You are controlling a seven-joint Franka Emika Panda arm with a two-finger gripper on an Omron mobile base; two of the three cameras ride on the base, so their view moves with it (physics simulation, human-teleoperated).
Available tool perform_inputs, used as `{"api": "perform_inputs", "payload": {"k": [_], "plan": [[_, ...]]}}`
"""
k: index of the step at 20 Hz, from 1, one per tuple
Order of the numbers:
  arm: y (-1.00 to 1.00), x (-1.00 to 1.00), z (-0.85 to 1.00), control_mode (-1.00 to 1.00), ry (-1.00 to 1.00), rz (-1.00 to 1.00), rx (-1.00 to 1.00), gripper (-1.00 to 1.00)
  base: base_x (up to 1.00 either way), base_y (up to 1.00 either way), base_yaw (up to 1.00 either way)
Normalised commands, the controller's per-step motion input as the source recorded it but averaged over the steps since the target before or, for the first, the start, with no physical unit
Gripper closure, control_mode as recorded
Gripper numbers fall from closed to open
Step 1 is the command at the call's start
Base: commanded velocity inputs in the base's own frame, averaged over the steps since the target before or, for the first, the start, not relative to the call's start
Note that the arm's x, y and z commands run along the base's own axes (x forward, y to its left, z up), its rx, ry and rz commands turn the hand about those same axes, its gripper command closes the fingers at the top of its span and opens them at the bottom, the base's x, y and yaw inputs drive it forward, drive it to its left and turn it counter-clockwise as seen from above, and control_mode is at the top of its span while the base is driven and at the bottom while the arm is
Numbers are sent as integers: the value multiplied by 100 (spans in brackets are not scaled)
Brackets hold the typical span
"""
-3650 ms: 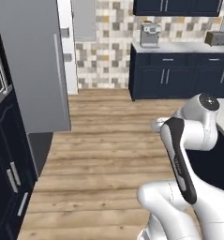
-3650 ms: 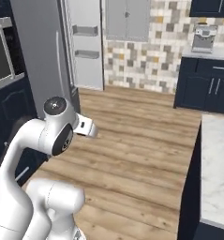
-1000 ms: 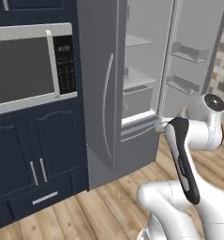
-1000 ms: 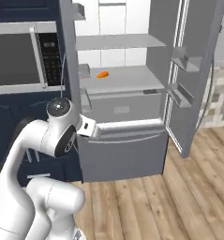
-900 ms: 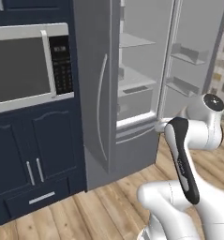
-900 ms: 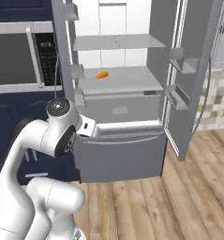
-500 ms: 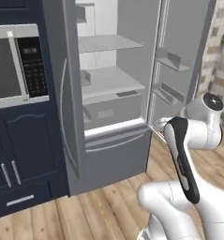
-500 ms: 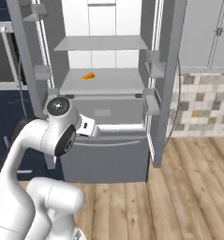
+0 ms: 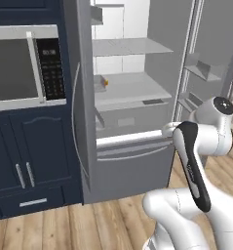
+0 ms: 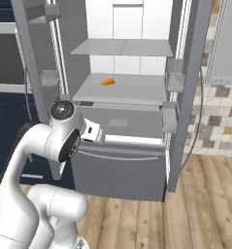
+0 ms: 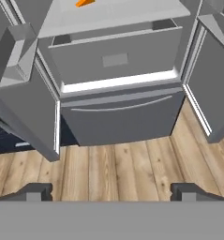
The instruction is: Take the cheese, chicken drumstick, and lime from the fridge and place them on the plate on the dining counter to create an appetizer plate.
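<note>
Fridge: the fridge (image 10: 122, 121) stands with both doors swung wide, which leaves its shelves and drawer reachable from the front; the base faces it squarely.
Cheese: the cheese (image 10: 107, 82) lies on the middle shelf (image 10: 132, 92), toward the back and left of centre, apart from the walls. It also shows as an orange spot on that shelf in the left base view (image 9: 105, 82) and at the top edge of the hand view (image 11: 84, 3).
Drumstick and lime: I cannot make them out; they may sit deeper in or be hidden by the door bins.
Gripper: the gripper (image 11: 111, 191) has its fingers spread wide apart and holds nothing. It is low, in front of the bottom drawer (image 11: 118, 56), well short of the shelf, so the reach into the fridge is not yet begun, by my judgement.
Arm: folded close to the body, likely kept tucked for driving.
Surface: flat pale grey shelves, smooth, with nothing near the cheese to knock.
Room: wood plank floor (image 11: 118, 164); dark navy cabinets and a built-in microwave (image 9: 20, 66) to the left of the fridge; patterned tile wall (image 10: 219, 121) to its right.
</note>
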Motion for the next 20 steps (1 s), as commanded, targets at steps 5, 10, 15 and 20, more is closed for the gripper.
{"api": "perform_inputs", "payload": {"k": [5, 10, 15, 20], "plan": [[0, 0, 0, 100, 0, 0, 0, -100, 11, -70, 29], [0, 0, 0, 100, 0, 0, 0, -100, 19, -63, 21], [0, 0, 0, 100, 0, 0, 0, -100, 77, 2, 12], [0, 0, 0, 100, 0, 0, 0, -100, 84, 5, 9]]}}
